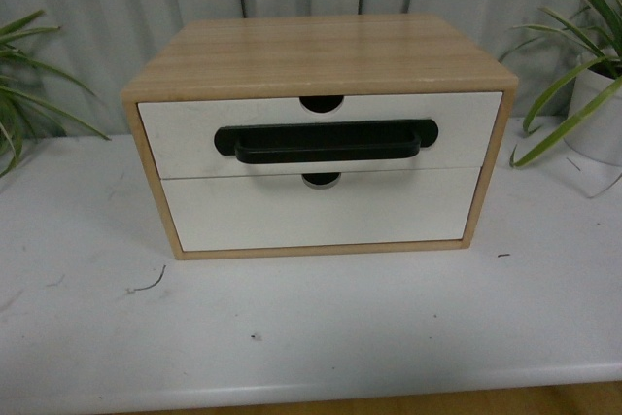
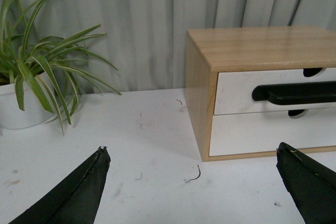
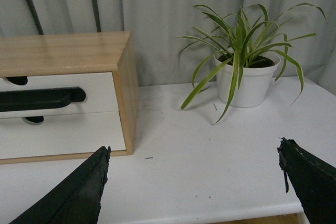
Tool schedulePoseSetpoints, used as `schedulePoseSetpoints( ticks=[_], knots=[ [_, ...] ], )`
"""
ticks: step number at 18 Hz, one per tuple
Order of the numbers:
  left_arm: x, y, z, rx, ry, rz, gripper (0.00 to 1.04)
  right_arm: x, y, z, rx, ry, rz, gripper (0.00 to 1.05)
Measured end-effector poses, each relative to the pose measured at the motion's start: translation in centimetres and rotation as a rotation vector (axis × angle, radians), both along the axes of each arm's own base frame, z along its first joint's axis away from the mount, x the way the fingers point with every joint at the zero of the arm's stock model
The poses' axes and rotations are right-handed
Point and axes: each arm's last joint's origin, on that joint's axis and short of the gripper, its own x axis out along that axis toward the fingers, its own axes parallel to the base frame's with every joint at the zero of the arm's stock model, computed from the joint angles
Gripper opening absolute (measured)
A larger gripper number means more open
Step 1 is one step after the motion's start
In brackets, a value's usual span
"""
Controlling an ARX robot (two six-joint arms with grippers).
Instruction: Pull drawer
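A light-wood cabinet (image 1: 321,51) stands on the white table. Its upper drawer (image 1: 185,128) has a white front, a long black bar handle (image 1: 326,141) and a half-round notch in its top edge, and it sits flush in the cabinet. Neither gripper shows in the front view. My left gripper (image 2: 193,153) is open over bare table, to the left of and in front of the drawer (image 2: 233,93). My right gripper (image 3: 194,148) is open over the table, to the right of the drawer (image 3: 100,85). Nothing lies between either pair of fingers.
Below it is a plain white drawer front (image 1: 321,211) without a handle. A potted plant (image 3: 247,72) stands to the right of the cabinet, another (image 2: 31,85) to the left. A grey curtain hangs behind. The table's front edge (image 1: 389,386) is near.
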Motion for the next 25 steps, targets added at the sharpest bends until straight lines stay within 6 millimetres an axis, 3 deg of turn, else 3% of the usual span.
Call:
schedulePoseSetpoints(
  ticks=[22, 25],
  knots=[
    [0.0, 0.0, 0.0, 0.0, 0.0, 0.0, 0.98, 0.0, 0.0, 0.0, 0.0, 0.0, 0.0, 0.98],
    [0.01, -0.15, -0.31, -0.05, 0.069, -0.079, 0.98, 0.12, 0.19, -0.18, 0.054, 0.064, -0.087, 0.98]
  ],
)
